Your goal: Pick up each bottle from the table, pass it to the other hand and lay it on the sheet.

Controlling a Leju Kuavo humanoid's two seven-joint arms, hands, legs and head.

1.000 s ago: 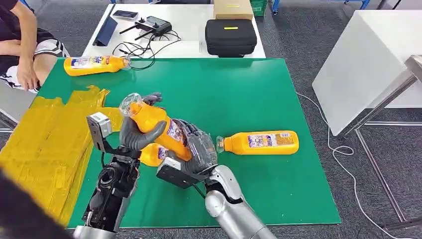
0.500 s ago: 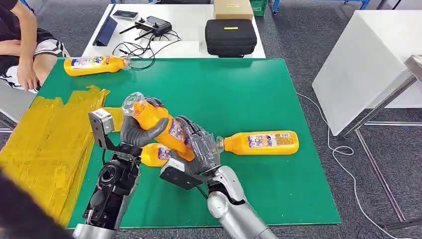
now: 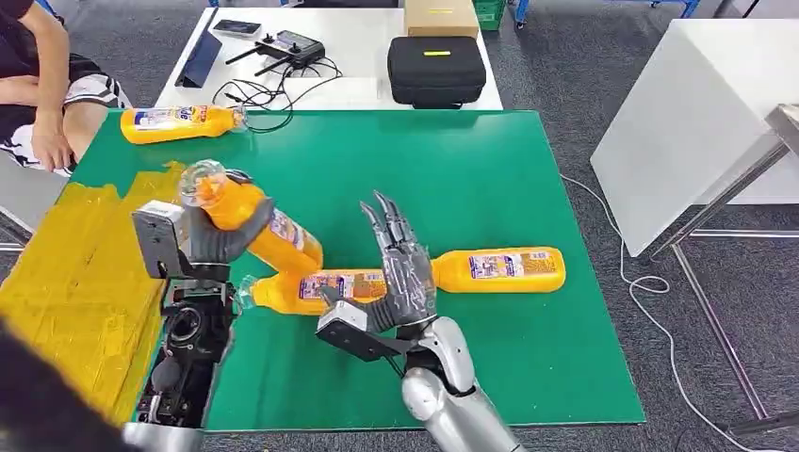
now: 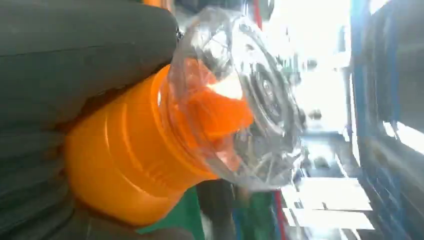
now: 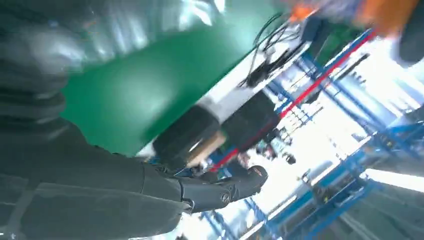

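Since the earlier frame the right hand has let go of the held bottle and drawn away to the right, while the left hand has carried it left toward the yellow sheet.

Head view: the left hand's fingers are clamped round the held bottle, which is tilted with its clear cap up and to the left, above the green mat just beside the sheet's right edge. The right hand's fingers are straight and apart, holding nothing. Below it lie a second bottle and, further right, a third bottle; a fourth bottle lies at the far left.

Left wrist view: the held bottle's clear cap and orange shoulder sit against the thumb.

Right wrist view: dark fingers extended, nothing within them.

Judgement: the hand-over is complete and the laying step is in hand. The next move calls for carrying the bottle further left over the sheet, lowering and releasing.
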